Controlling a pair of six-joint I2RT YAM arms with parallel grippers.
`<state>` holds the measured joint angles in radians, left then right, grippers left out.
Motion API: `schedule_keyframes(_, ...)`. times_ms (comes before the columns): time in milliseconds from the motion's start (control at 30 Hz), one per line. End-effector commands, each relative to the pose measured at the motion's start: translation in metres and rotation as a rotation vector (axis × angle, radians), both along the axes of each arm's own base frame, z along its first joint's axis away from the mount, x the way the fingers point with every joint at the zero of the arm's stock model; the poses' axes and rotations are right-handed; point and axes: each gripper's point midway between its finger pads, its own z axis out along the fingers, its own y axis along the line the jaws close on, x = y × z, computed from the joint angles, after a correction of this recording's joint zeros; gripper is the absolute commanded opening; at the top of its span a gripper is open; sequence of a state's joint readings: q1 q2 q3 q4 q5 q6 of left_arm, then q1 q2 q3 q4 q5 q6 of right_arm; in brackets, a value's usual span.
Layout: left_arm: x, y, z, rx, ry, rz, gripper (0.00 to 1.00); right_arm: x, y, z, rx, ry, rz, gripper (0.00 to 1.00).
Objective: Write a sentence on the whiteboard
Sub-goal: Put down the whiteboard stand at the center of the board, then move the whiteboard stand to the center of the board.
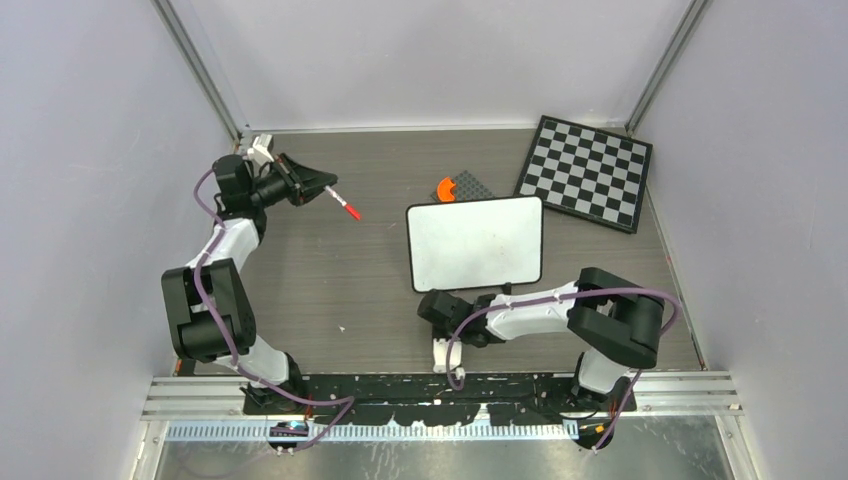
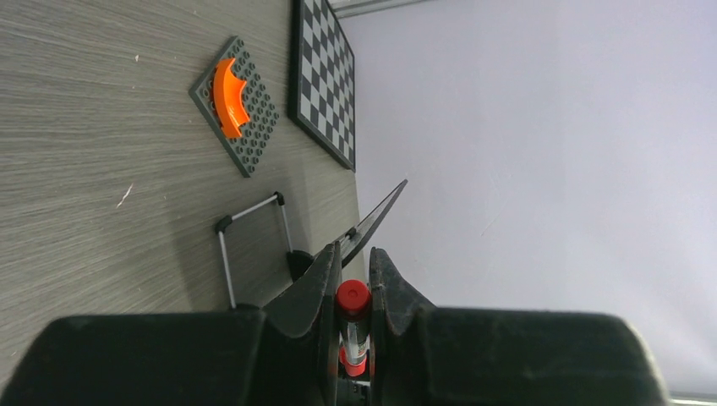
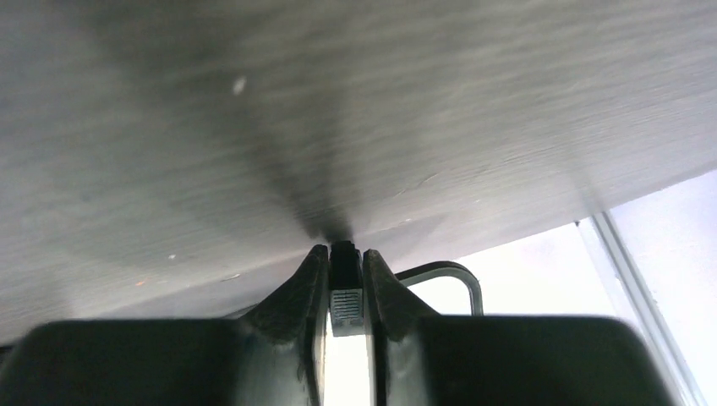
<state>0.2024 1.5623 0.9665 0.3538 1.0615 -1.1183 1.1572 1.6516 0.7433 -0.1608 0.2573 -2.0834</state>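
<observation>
Small white black-rimmed whiteboard [image 1: 475,243] right of surface centre, blank, no sentence yet. L fingers [image 1: 328,190] nr far-left corner, clamped on red marker [image 1: 346,208], tip aimed boardward, well apart. R fingers [image 1: 437,300] at board's near-left corner; grip unclear.

The whiteboard [image 1: 475,243] stands propped up at a slant on the tabletop [image 1: 340,270], just beside the chessboard's [image 1: 586,171] near-left edge; white, round-cornered, black-rimmed.

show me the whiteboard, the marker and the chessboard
whiteboard [image 1: 475,243], top view, middle of its blank white face
marker [image 1: 345,205], top view, pale barrel just behind the red tip
chessboard [image 1: 585,172], top view, centre of the checkered squares
</observation>
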Motion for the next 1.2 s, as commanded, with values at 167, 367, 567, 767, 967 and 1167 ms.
schedule_keyframes(167,-0.014,0.002,0.025,0.027,-0.099,-0.024,0.0,-0.031,0.026,0.042,0.122,-0.104,0.086,0.69)
schedule_keyframes(367,-0.017,0.001,0.029,0.045,-0.115,-0.023,0.0,-0.054,0.018,0.081,0.252,-0.04,-0.087,0.81)
schedule_keyframes(567,-0.022,0.002,0.027,0.11,-0.121,-0.02,0.0,-0.047,0.018,0.151,0.566,0.239,-0.735,0.87)
schedule_keyframes(767,-0.025,-0.003,0.024,0.189,-0.129,-0.027,0.0,0.002,-0.025,0.204,0.845,0.568,-1.41,0.88)
schedule_keyframes(967,-0.029,0.0,0.025,0.248,-0.14,0.001,0.0,0.024,-0.105,0.21,1.213,0.92,-1.943,0.85)
schedule_keyframes(1167,-0.026,0.001,0.022,0.255,-0.118,0.025,0.0,0.028,-0.147,0.188,1.34,1.076,-2.305,0.83)
